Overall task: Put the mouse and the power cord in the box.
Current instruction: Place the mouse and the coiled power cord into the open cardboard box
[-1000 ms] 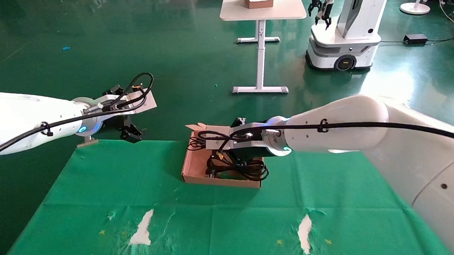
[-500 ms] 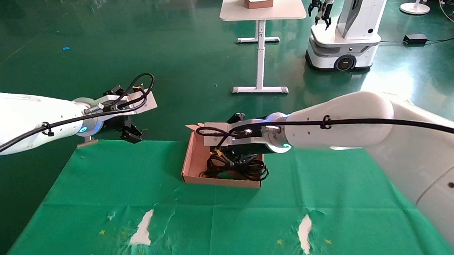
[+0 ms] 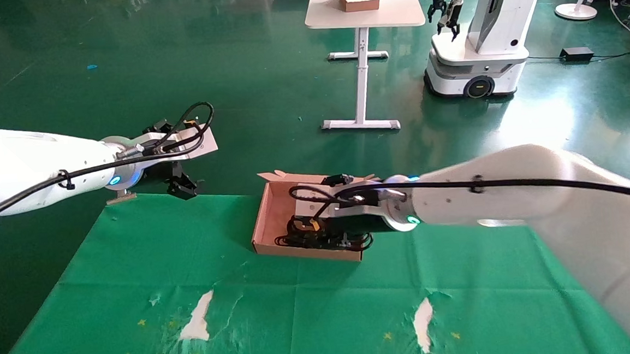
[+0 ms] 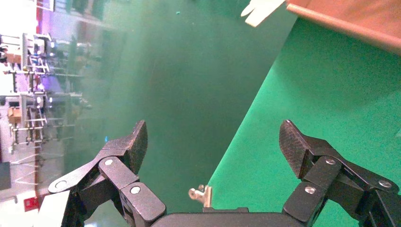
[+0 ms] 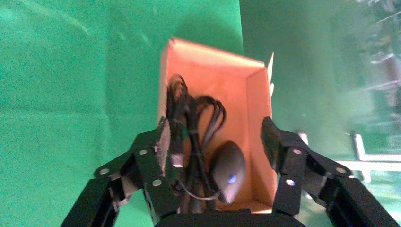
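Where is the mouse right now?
In the right wrist view the mouse lies inside the box, beside the power cord, under the open right claw.

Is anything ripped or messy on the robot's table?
Yes. The green tablecloth has two torn white patches near its front edge, one left and one right, with crinkled scuffs around them.

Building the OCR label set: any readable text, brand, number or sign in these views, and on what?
None readable in any view.
box: plain cardboard, no print visible.
mouse: only a blue-lit wheel, no logo to be made out.
power cord: no marking visible.
right gripper, open above the box, and left gripper, open at the cloth's far edge: no lettering.
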### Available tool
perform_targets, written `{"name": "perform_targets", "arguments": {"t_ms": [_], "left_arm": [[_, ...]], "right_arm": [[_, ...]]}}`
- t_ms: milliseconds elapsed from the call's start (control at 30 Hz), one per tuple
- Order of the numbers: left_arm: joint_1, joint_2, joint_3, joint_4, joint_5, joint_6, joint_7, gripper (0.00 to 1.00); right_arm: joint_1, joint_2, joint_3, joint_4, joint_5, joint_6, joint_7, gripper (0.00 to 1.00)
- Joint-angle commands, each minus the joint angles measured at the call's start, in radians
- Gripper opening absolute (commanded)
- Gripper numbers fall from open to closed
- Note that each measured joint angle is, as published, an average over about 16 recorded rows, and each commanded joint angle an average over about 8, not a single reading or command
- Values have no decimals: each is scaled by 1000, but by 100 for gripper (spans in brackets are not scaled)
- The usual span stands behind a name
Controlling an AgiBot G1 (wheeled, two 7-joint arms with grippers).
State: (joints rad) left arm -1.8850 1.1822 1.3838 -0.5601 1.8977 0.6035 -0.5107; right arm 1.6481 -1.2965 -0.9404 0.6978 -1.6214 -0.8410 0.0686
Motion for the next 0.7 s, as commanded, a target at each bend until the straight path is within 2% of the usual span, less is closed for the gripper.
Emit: {"name": "perform_targets", "arguments": {"t_ms": [33,533,700], "left_arm": [[0,0,0,0,0,0,0,100],[0,0,0,0,0,0,0,100],[22,-15,-30,-19,-32,24,9,100]], "right_arm": [[-20,24,23,20,31,-23,4,100],[-179,214,207,183,278,-205,37,100],[-233,278,268,238,361,-265,48,100]]}}
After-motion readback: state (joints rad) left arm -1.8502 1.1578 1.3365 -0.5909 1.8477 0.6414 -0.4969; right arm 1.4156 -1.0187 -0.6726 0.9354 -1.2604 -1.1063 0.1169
